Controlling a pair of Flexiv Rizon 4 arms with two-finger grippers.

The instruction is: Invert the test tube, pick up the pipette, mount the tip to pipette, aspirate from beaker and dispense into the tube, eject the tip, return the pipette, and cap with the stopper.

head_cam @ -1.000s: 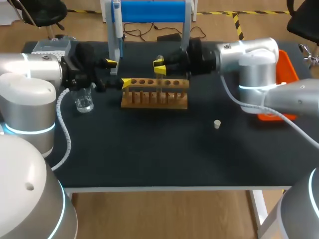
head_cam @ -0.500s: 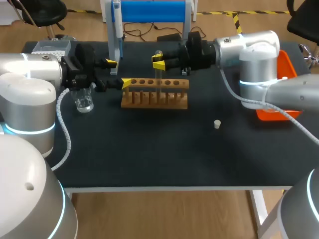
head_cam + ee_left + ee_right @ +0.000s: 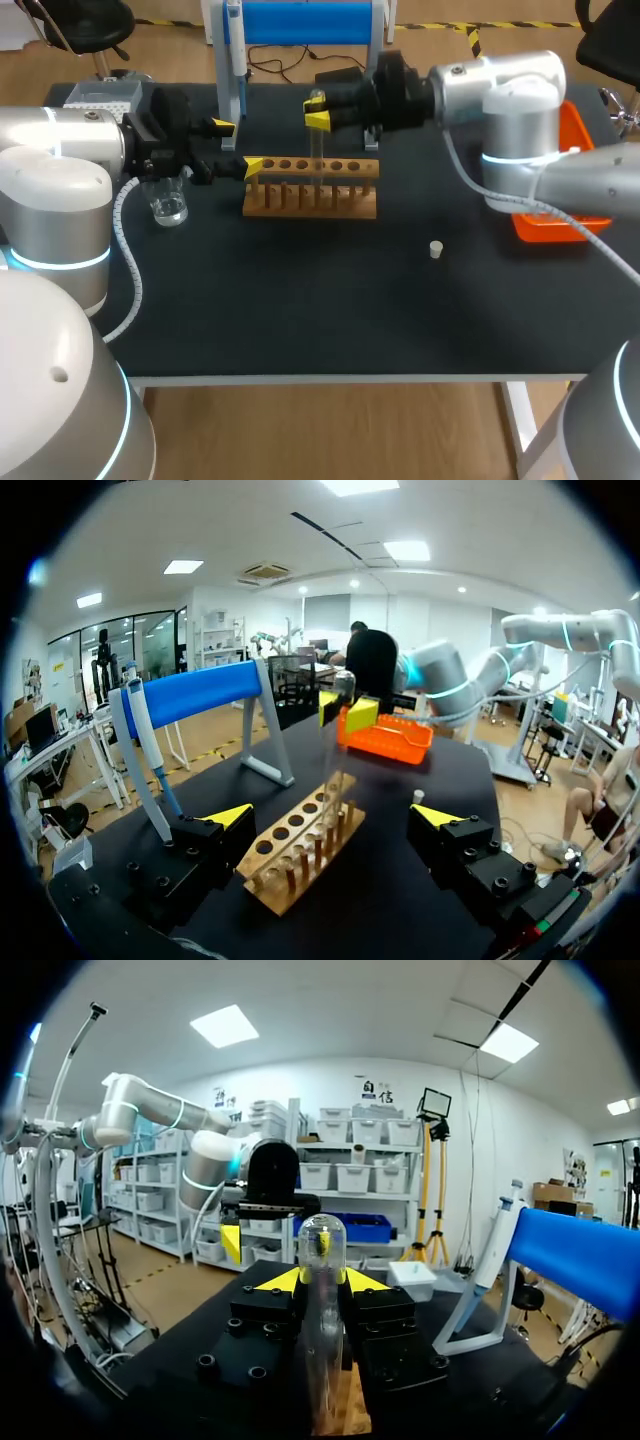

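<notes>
My right gripper (image 3: 318, 112) is shut on a clear test tube (image 3: 318, 150), which stands upright with its rounded end up. The tube's lower end is at the top board of the wooden rack (image 3: 310, 190). In the right wrist view the tube (image 3: 322, 1260) sits between the yellow fingertips of the right gripper (image 3: 322, 1280). My left gripper (image 3: 237, 146) is open at the rack's left end, and the left wrist view shows the rack (image 3: 300, 845) ahead of this gripper (image 3: 333, 816). The pipette (image 3: 232, 40) hangs on the blue stand (image 3: 300, 22). A water beaker (image 3: 168, 205) stands under my left arm. The stopper (image 3: 436, 249) lies alone on the mat.
An orange tray (image 3: 575, 150) sits at the table's right edge, partly behind my right arm. A tip box (image 3: 100, 95) is at the back left corner. The black mat in front of the rack holds only the stopper.
My right gripper has risen with the test tube, drawing it partly out of the rack. The left arm has not moved.
</notes>
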